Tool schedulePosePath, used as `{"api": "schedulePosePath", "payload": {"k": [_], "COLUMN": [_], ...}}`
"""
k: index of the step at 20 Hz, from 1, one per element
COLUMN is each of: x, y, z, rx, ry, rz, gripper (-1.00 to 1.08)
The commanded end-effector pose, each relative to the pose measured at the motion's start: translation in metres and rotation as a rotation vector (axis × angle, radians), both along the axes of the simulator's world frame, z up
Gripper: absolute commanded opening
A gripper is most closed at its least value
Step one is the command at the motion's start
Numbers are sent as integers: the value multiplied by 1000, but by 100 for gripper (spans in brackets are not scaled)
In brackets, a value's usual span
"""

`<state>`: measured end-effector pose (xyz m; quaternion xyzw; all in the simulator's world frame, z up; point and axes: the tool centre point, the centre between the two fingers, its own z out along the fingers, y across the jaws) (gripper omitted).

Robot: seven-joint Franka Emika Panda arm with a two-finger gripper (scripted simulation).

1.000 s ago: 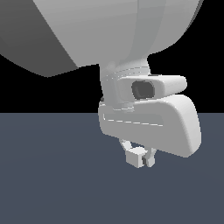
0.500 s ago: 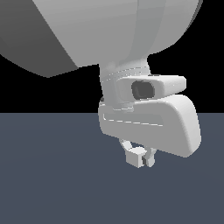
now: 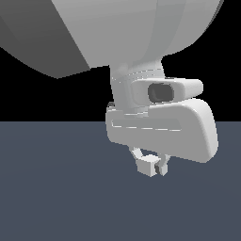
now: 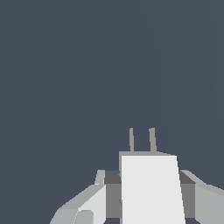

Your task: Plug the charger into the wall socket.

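We see one claw (image 3: 151, 165) with its two fingers (image 4: 83, 205) pinching one charger (image 4: 151, 188) between them, the small white block sitting squarely in the grip with its two thin prongs (image 4: 141, 140) pointing away from the wrist. In the exterior view the single charger hangs under the one bulky white arm (image 3: 160, 127), held above the dark grey tabletop (image 3: 56, 197), and whether it touches that surface we cannot tell. The wall socket appears in neither view, and ahead of the prongs the wrist view shows only the plain grey surface.
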<state>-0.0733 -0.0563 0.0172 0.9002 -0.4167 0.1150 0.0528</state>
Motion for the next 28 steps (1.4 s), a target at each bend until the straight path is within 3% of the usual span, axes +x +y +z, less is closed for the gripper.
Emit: {"api": "schedulePosePath", "payload": {"k": [1,28], "x": [2,45], "y": [-2,-21], "z": [3,55], "rx": [-1,-7], "ry": [-1,-6], "rz": [35,649], "gripper": [-100,-100]}}
